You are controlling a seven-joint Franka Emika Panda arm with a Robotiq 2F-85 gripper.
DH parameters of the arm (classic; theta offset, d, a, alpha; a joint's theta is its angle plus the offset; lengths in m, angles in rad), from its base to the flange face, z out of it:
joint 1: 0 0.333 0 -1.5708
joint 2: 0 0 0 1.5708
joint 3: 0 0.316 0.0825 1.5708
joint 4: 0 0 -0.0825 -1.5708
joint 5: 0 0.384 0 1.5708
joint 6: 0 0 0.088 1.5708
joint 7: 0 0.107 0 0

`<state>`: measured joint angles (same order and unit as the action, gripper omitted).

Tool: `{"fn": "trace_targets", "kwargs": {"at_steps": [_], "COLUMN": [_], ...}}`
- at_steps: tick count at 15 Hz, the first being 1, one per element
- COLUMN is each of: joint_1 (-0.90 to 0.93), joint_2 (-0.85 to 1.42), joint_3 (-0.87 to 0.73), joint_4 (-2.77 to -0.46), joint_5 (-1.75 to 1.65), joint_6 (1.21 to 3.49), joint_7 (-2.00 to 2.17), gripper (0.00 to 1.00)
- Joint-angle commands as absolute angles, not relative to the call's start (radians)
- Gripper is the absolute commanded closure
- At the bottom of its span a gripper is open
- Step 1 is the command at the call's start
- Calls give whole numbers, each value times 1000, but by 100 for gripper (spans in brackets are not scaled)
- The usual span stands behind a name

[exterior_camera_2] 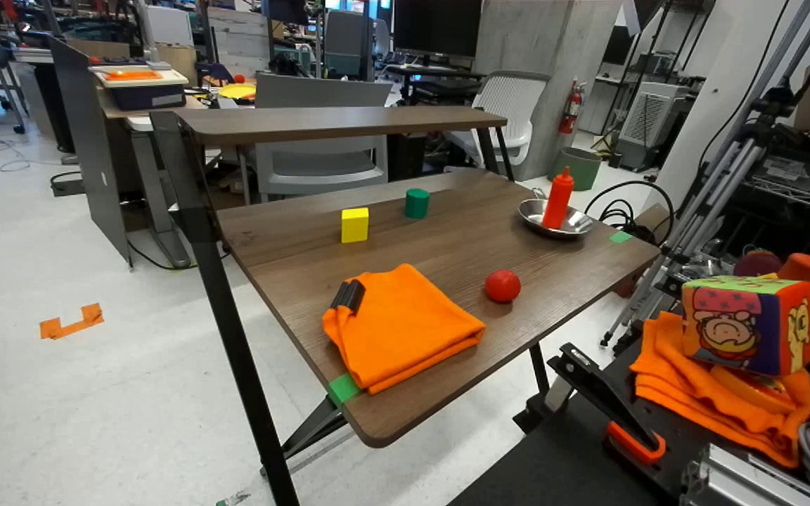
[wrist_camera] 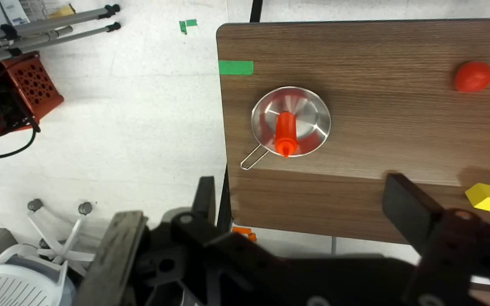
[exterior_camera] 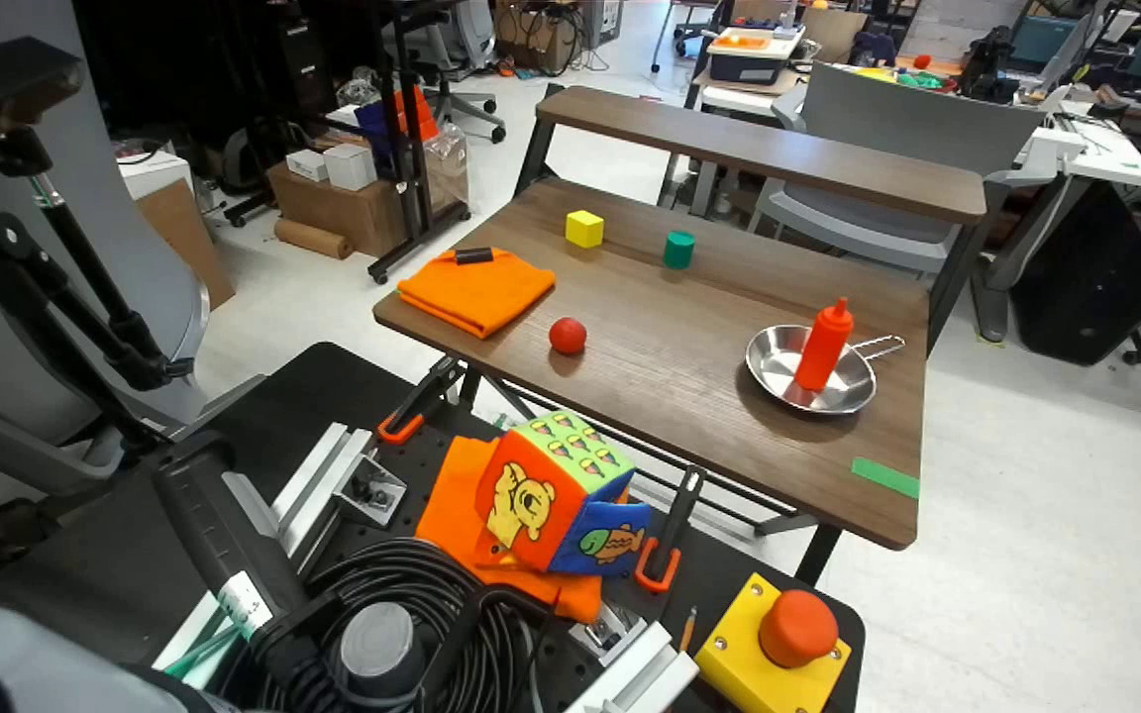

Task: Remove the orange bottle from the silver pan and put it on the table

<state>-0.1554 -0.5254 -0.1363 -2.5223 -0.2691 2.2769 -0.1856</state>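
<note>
In silver pan (exterior_camera: pixel 777 358) on table (exterior_camera: pixel 670 332): orange bottle (exterior_camera: pixel 824 349), standing upright. Wrist view: gripper (wrist_camera: pixel 300 186) jaws wide apart.

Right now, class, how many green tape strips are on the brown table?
2: one strip near the silver pan, another strip beside the folded orange cloth; more may hide.

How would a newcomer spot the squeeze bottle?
On the brown table, find the wire-handled silver pan. The red-orange bottle stands inside it. Unlike the red ball, yellow cube and green cylinder, it is tall and tapers to a point.
</note>
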Motion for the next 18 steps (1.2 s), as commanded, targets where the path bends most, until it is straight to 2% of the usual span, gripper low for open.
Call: {"fn": "trace_targets", "kwargs": {"at_steps": [1, 6, 11, 18], "joint_1": [-144, -138, -138, -181], "joint_2": [-404, -203, 41, 329], "joint_3": [-154, -178, -192, -138], "joint_4": [-2464, -2388, -2255, -2017], "joint_5": [-248, -213, -37, 25], "joint_6": [2283, 2345, 2375, 2294], "joint_7": [-203, -234, -388, -421], "gripper": [0, 0, 0, 0]}}
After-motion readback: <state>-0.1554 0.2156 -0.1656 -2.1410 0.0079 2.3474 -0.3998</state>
